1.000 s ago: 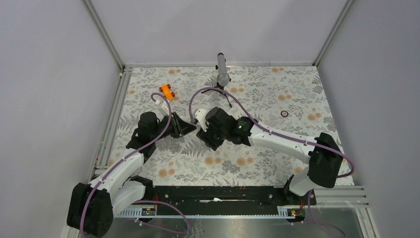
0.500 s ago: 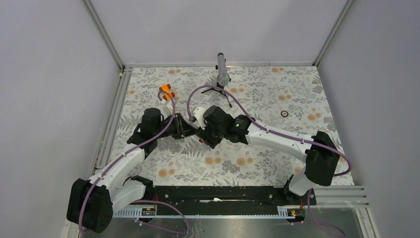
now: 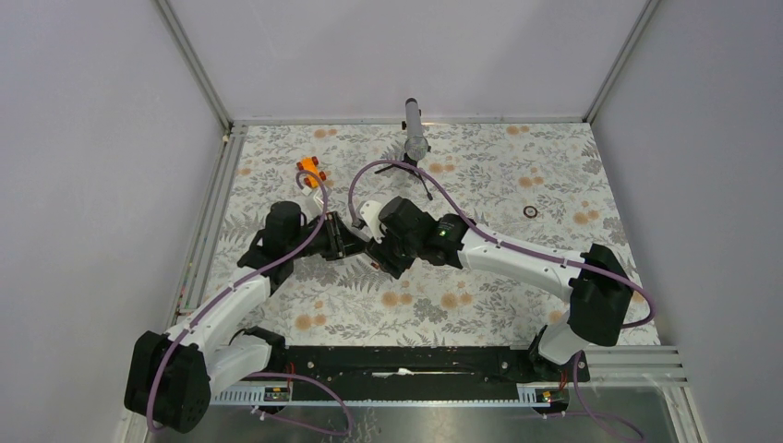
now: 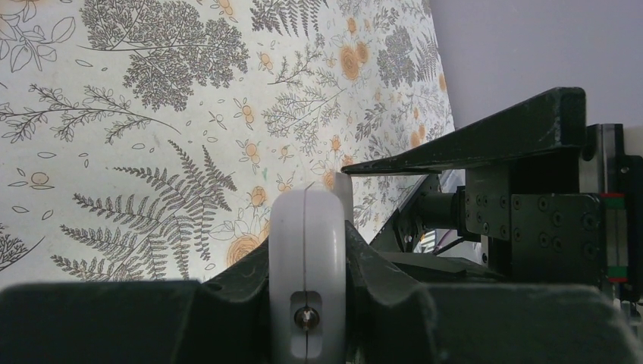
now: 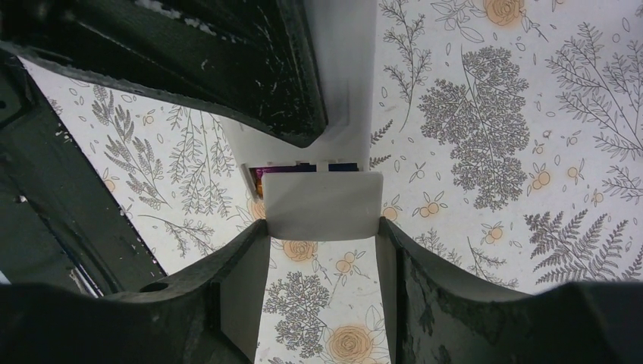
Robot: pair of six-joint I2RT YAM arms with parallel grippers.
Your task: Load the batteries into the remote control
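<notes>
- Remote control (image 5: 345, 76) hangs above the floral table (image 3: 517, 305), mid-table between the two arms. You see it clamped in the left gripper (image 3: 343, 243).
- From the left wrist you get only its rounded white end (image 4: 307, 258), pinched tight between the dark fingers (image 4: 243, 284). The rest is cut off.
- Your right gripper (image 5: 321, 231) is narrowed onto a flat white cover (image 5: 322, 205), one finger at each side edge. The cover's far edge meets the remote's open bay.
- The batteries (image 5: 265, 171) show only as a thin strip of orange and dark purple above the cover. You cannot tell how they are seated.
- A black left finger (image 5: 227, 68) hides much of the remote's left side.
- From the top camera, the wrists hide remote and cover.
</notes>
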